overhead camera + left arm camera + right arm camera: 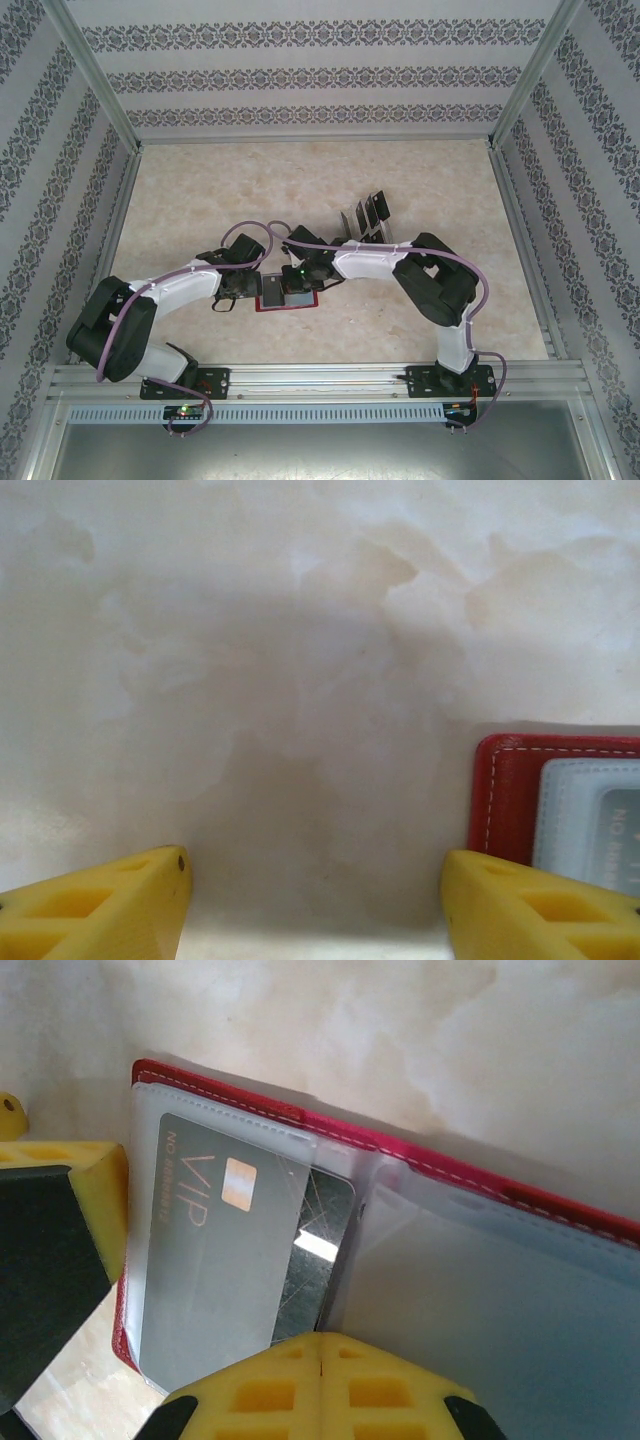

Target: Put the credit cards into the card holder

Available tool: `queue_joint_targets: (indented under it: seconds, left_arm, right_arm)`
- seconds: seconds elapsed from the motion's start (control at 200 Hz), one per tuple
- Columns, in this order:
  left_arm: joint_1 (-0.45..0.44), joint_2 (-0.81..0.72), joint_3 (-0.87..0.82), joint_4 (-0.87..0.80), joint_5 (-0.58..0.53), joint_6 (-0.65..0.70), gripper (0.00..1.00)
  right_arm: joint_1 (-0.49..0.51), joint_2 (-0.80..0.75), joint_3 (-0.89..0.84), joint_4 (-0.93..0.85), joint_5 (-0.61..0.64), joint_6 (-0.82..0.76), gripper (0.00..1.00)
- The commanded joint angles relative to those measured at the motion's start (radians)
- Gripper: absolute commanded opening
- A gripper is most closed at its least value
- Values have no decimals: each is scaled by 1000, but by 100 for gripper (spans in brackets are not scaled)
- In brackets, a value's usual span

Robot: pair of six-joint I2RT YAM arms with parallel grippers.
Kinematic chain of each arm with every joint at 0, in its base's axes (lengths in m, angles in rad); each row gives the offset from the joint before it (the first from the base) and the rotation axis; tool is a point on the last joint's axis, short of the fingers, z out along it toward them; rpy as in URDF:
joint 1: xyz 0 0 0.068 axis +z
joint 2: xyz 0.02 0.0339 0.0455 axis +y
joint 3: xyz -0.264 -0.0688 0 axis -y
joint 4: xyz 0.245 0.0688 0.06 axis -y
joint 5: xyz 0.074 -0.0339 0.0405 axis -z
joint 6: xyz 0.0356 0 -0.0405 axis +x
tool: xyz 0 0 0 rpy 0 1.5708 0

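Beige marbled table [200, 190], open red card holder [290, 301] flat on it, dark cards [366, 212] standing upright behind.

top camera looks down; wrist cameras share wallet [350, 1138]

Folded inward from the tabletop's near edge: white-and-black left arm [175, 292], yellow-fingered left gripper [315, 890] parted; matching right arm [375, 262], right gripper [320, 1345] pressed closed.
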Motion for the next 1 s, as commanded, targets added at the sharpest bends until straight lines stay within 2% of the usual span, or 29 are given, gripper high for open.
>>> queue_joint_targets:
  seconds: [0.0, 0.68, 0.864, 0.919, 0.994]
  left_arm:
    - [8, 14, -17, 31, 17, 14, 68]
    - [3, 24, -29, 55, 31, 6, 67]
    - [4, 20, -26, 52, 30, 7, 67]
    - [4, 20, -26, 51, 30, 9, 67]
    - [4, 18, -27, 51, 28, 9, 67]
  right_arm:
    - [17, 28, 25, -9, -10, 11, 0]
    - [15, 61, 73, 9, -33, 20, 0]
    - [2, -40, 36, 17, -30, 22, 0]
    - [-2, -86, 23, 9, -22, 19, 6]
    - [-7, -144, 3, -15, 7, 14, 20]
